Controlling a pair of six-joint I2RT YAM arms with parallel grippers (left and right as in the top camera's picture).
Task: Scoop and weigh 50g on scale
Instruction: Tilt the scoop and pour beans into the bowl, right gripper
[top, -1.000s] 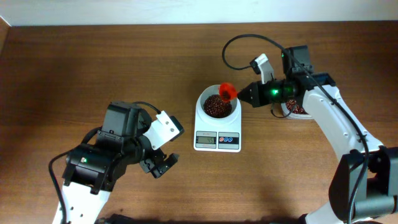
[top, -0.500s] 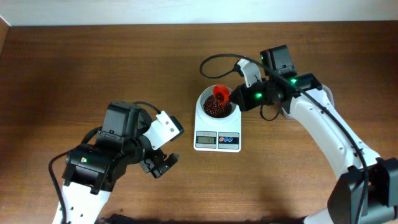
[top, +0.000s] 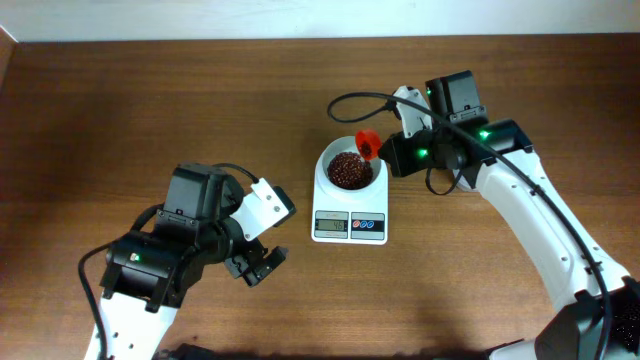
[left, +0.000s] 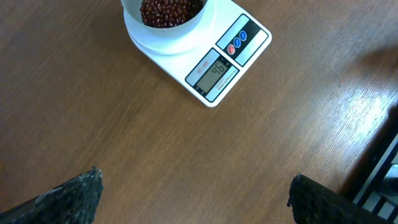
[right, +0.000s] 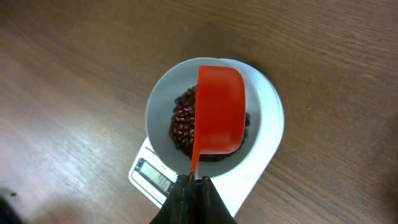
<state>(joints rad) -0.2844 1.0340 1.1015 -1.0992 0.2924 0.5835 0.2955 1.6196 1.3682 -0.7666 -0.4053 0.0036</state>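
At mid-frame on your wooden table (top: 150, 100), the scale (top: 350, 212) holds beans (top: 348, 170). Your right gripper (right: 194, 182) clamps a red scoop (right: 219, 109) above them, and your left gripper (top: 258, 264) gapes empty. A white wall (top: 300, 18) edges the top.

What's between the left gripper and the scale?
Nothing but bare wooden table lies between the left gripper and the scale. This shows in the overhead and left wrist views.

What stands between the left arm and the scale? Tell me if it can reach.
Probably yes. The left gripper hangs open, apart from the scale, with only bare table between them. The right gripper holds the scoop over the bowl, leaving the front free.
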